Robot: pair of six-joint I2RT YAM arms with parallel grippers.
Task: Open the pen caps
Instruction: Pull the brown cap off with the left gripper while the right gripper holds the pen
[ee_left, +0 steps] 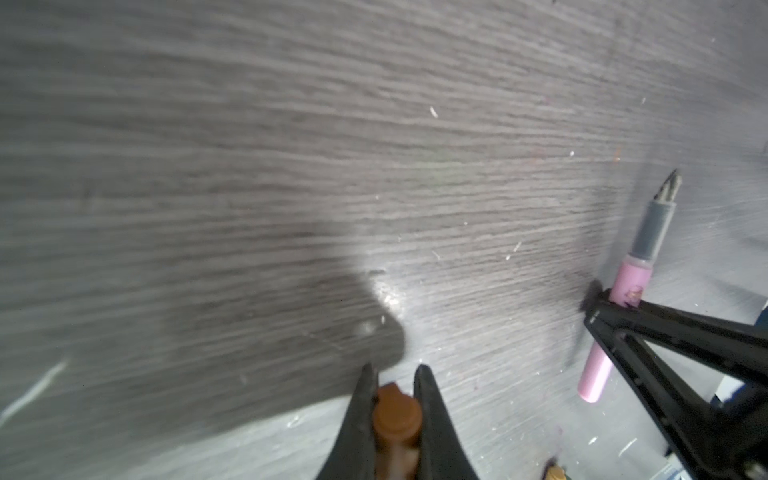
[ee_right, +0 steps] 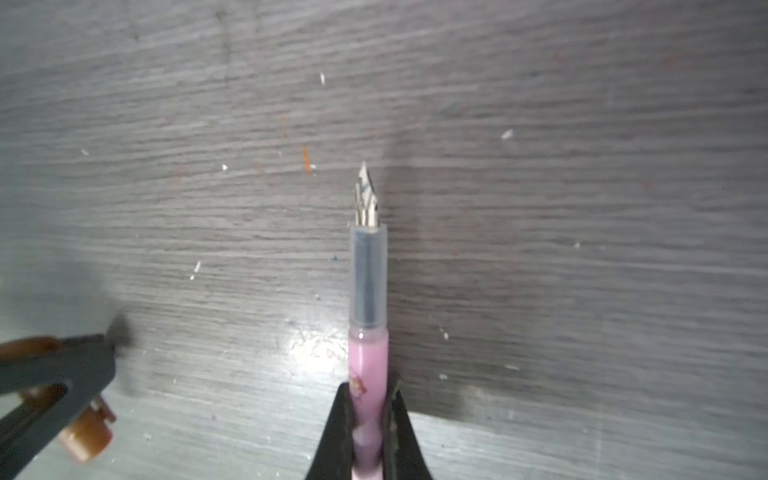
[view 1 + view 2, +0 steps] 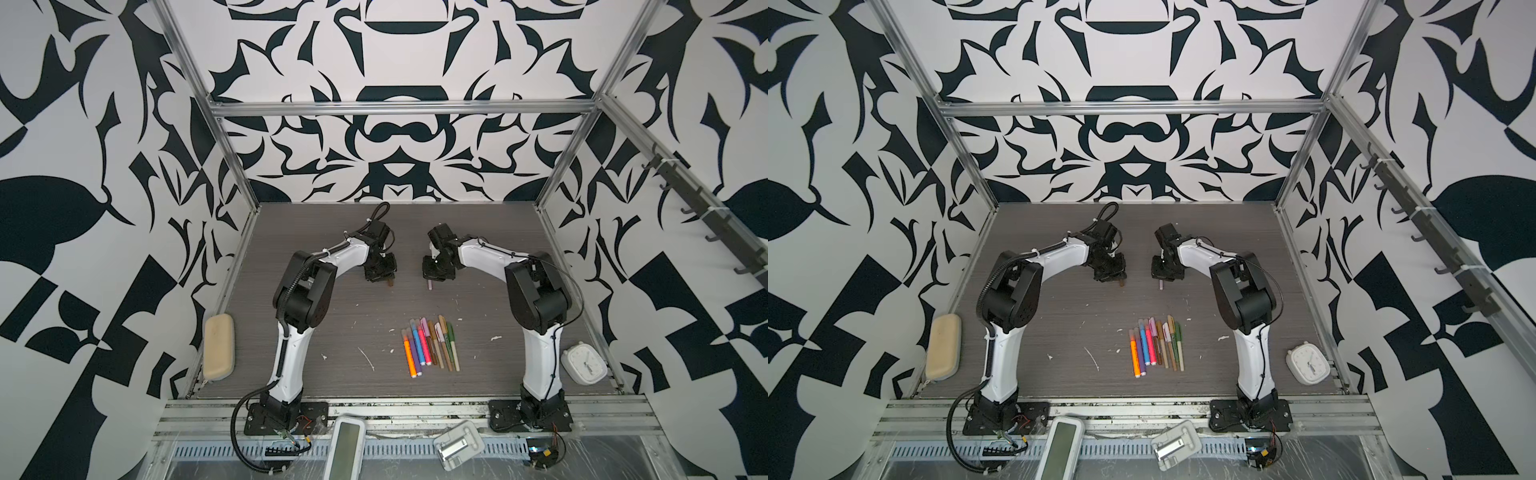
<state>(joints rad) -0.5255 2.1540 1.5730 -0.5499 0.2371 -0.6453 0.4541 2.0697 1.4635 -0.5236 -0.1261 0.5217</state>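
Nearest the camera, a white handset (image 3: pixel 348 444) with a greenish screen lies on the metal rail at the front edge, and a grey bracket (image 3: pixel 457 445) lies beside it to the right. Past the rail the two arm bases are bolted at the front of the grey wood-grain counter (image 3: pixel 332 324).

On the counter between the arms, a row of pens (image 3: pixel 430 347) lies side by side, running front to back: orange, purple, blue, pink, brown, tan and olive. A beige pouch (image 3: pixel 219 347) lies along the left edge of the counter. A white clock (image 3: pixel 584 366) sits at the right edge, near the right arm's base.

Farther back, both arms bend inward and reach down over the middle of the counter. The left tool (image 3: pixel 384 277) is clamped on a brown cap (image 1: pixel 397 415), which sits between its fingertips with its end poking out. The right tool (image 3: pixel 430 282) is clamped on a pink pen (image 2: pixel 369 353). The pen's clear grip section and metal nib (image 2: pixel 365 195) are bare and stick out beyond the fingertips. Cap and pen are apart, with open counter between them, and both are off the surface. The wrist views are slightly blurred.
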